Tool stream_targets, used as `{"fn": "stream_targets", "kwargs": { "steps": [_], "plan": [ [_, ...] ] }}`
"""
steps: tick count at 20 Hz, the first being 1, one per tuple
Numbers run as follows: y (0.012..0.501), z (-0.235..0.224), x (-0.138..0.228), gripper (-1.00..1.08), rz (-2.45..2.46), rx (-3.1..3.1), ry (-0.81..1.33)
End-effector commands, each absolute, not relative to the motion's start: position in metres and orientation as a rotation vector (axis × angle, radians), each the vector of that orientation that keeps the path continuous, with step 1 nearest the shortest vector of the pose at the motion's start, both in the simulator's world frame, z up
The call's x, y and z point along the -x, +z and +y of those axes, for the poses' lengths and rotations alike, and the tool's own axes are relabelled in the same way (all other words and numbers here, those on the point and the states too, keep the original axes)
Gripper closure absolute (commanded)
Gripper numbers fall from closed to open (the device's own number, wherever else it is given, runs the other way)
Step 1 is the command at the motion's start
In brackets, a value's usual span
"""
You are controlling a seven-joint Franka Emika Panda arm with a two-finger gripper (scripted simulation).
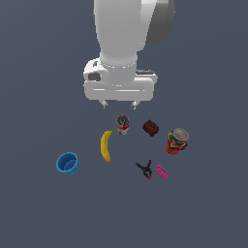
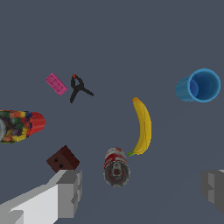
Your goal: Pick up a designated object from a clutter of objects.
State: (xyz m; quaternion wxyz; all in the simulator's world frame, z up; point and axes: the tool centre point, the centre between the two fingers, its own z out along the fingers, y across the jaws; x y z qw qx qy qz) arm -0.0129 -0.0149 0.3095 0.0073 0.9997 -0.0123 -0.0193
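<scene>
The dark reddish-brown block (image 1: 150,128) with round holes lies on the grey floor, between the small red-labelled can (image 1: 122,125) and the colourful can (image 1: 177,141). In the wrist view the block (image 2: 63,159) sits just beyond one of the fingers (image 2: 70,192). My gripper (image 1: 118,103) hangs open and empty above the floor, behind the small can (image 2: 116,166) and toward the exterior view's left of the block. The yellow banana (image 1: 105,145), blue cup (image 1: 68,163), black clamp (image 1: 145,169) and pink flat piece (image 1: 161,172) lie in front.
All objects rest on one flat dark grey surface. The arm's white body (image 1: 123,43) fills the exterior view's upper middle. In the wrist view the banana (image 2: 142,127), cup (image 2: 199,85), clamp (image 2: 78,87), pink piece (image 2: 56,83) and colourful can (image 2: 19,125) lie spread apart.
</scene>
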Motion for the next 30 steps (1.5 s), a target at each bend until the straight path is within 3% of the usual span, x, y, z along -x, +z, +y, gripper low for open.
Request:
{"fn": "stream_targets", "kwargs": {
  "steps": [1, 17, 30],
  "plan": [
    [0.310, -0.015, 0.013, -0.92, -0.038, -3.126, -0.060],
    [0.312, -0.026, 0.014, -0.92, 0.008, -3.105, -0.066],
    [0.239, 0.026, 0.022, -0.92, 0.266, -3.084, -0.050]
  ]
}}
